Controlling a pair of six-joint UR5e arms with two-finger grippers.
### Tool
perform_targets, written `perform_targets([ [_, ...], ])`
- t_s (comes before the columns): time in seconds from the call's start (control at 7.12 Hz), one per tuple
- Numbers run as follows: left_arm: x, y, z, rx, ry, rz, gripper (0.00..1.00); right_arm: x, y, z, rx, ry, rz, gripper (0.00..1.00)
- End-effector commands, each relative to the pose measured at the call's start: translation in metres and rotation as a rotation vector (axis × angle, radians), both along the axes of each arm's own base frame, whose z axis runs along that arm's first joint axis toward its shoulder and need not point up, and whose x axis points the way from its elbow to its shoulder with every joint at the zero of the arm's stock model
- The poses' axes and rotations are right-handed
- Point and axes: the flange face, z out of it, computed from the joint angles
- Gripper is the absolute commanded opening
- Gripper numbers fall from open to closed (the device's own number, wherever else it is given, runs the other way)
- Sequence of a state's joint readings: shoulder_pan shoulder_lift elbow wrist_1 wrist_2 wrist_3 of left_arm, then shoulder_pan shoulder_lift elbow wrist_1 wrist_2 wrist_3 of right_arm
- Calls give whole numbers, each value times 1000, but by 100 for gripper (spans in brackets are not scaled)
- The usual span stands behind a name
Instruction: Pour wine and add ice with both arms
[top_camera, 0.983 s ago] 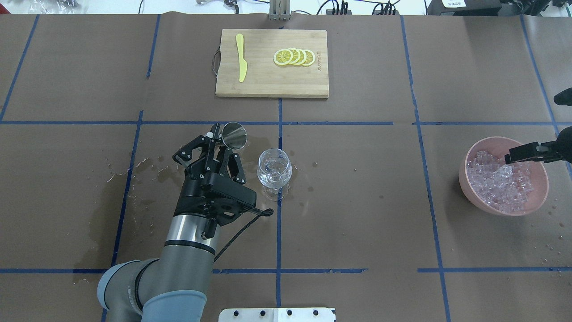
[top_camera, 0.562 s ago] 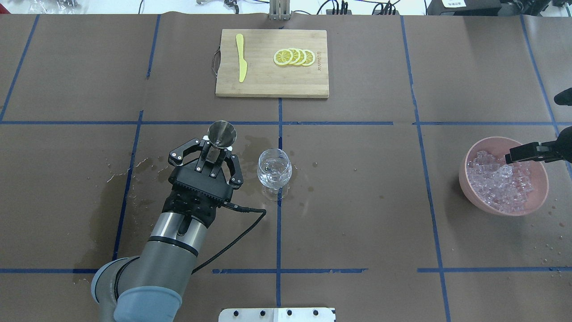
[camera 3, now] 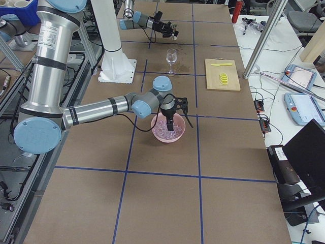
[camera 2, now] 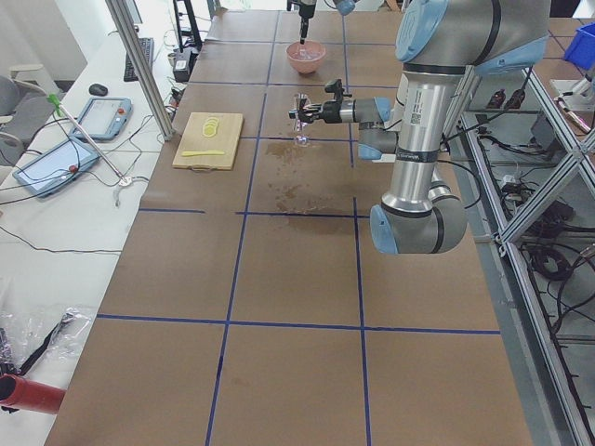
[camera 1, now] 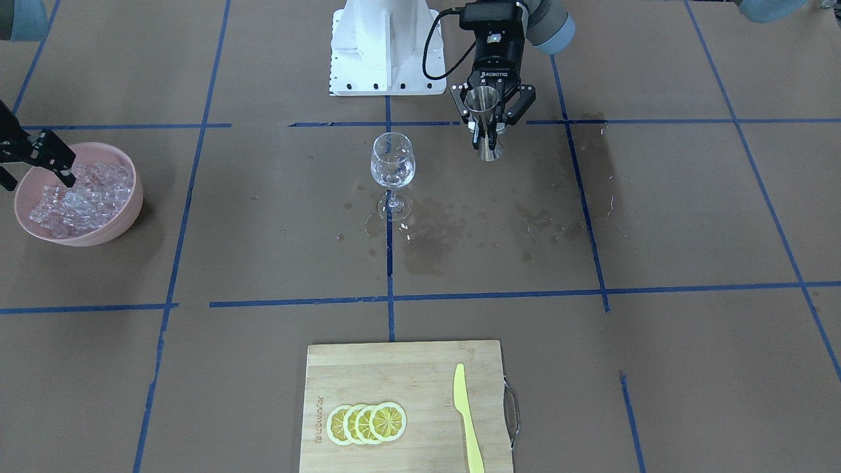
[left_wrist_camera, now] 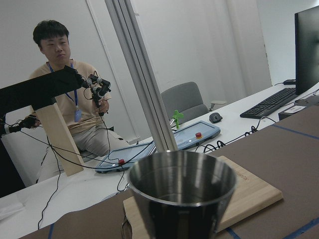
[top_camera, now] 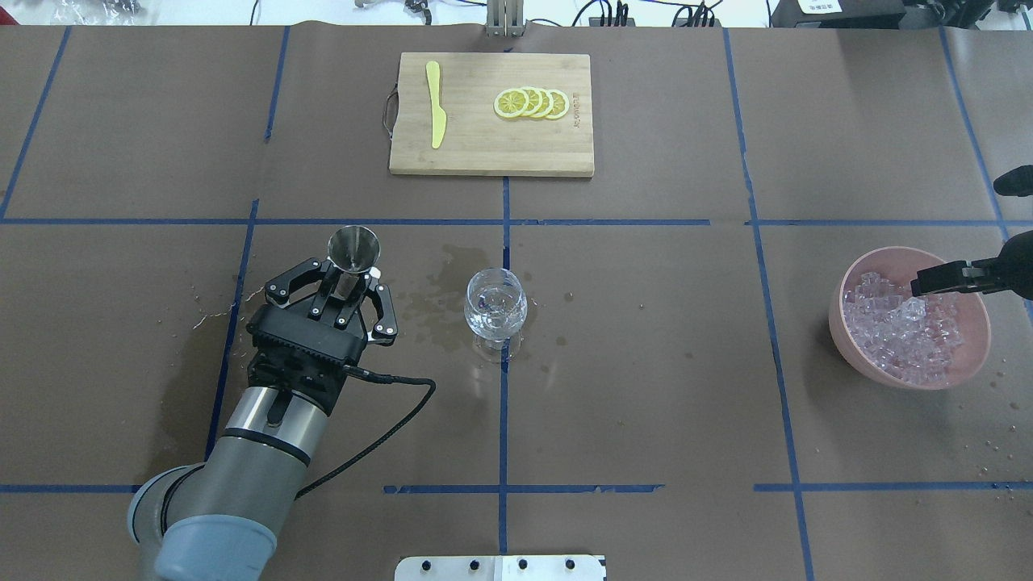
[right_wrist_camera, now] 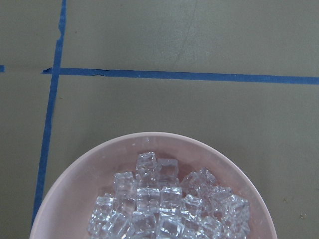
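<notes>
My left gripper point(top_camera: 349, 280) is shut on a steel jigger point(top_camera: 353, 246), held upright left of the wine glass point(top_camera: 495, 305) and apart from it. From the front the jigger point(camera 1: 485, 125) hangs well above the paper. The glass point(camera 1: 392, 164) stands upright with what looks like a little clear wine in its bowl. At the far right, my right gripper point(top_camera: 917, 287) points down into a pink bowl point(top_camera: 888, 252) heaped with ice point(top_camera: 904, 335), its tip still above the cubes. I cannot tell how its jaws stand. The right wrist view shows the bowl of ice point(right_wrist_camera: 164, 199) and the taped paper.
A cutting board point(top_camera: 484, 153) with lemon slices point(top_camera: 531, 102) and a yellow knife point(top_camera: 436, 103) lies at the far middle. Dark wet stains point(top_camera: 436, 303) spread around the glass. The white pedestal point(camera 1: 384, 46) is at the robot's side. A person sits beyond the table in the left wrist view.
My left arm has swung left, away from the glass, and the jigger has turned from tipped toward the glass to upright. The right gripper has stayed over the ice.
</notes>
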State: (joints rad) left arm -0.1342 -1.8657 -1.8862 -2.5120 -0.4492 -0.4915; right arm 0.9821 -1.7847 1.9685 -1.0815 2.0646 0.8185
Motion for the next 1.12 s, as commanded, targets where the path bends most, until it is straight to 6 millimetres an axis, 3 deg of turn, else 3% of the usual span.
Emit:
perform_targets([
  [0.0, -13, 1, 22, 3, 23, 0, 0, -25, 5, 12, -2, -26, 32, 100],
  [0.7, -28, 3, 46, 3, 26, -4, 0, -32, 6, 29, -30, -10, 19, 98],
  [0.84, -33, 3, 53, 4, 35, -4, 0, -32, 6, 29, -35, -12, 19, 95],
  [0.98, -36, 4, 58, 4, 35, -4, 0, -32, 6, 29, -37, -15, 19, 85],
])
